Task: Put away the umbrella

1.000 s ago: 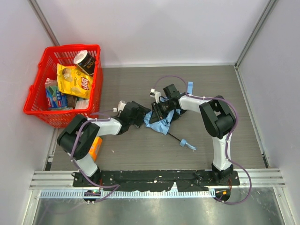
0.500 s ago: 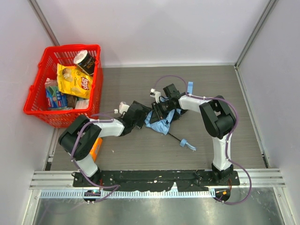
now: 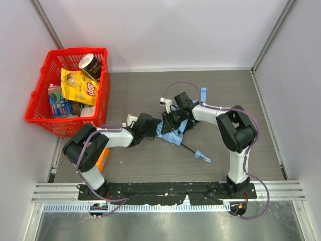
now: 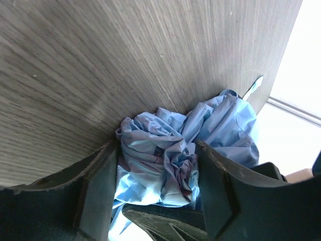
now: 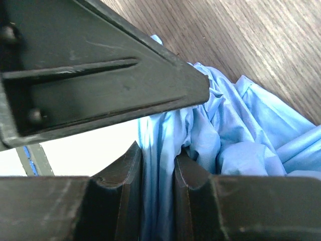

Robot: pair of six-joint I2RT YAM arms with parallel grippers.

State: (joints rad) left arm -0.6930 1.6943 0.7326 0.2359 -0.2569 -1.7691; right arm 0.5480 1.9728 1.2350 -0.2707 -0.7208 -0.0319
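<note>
Here the grey wood-grain table [image 3: 150, 90] carries a red basket [image 3: 75, 50] of packaged goods at its far left corner. The umbrella [image 3: 169, 134] lies near the table's middle, well apart from the basket. Its sky-blue cloth is crumpled in a heap between both arms. The left gripper [image 3: 150, 126] meets the heap from the left, its fingers [image 4: 103, 186] part-closed with bunched cloth filling the gap and touching both. The right gripper [image 3: 168, 120] pinches a fold of cloth tightly between nearly closed fingers [image 5: 125, 191]. A thin black shaft [image 3: 186, 147] runs toward the near right, ending at a blue strap loop [image 3: 199, 154].
</note>
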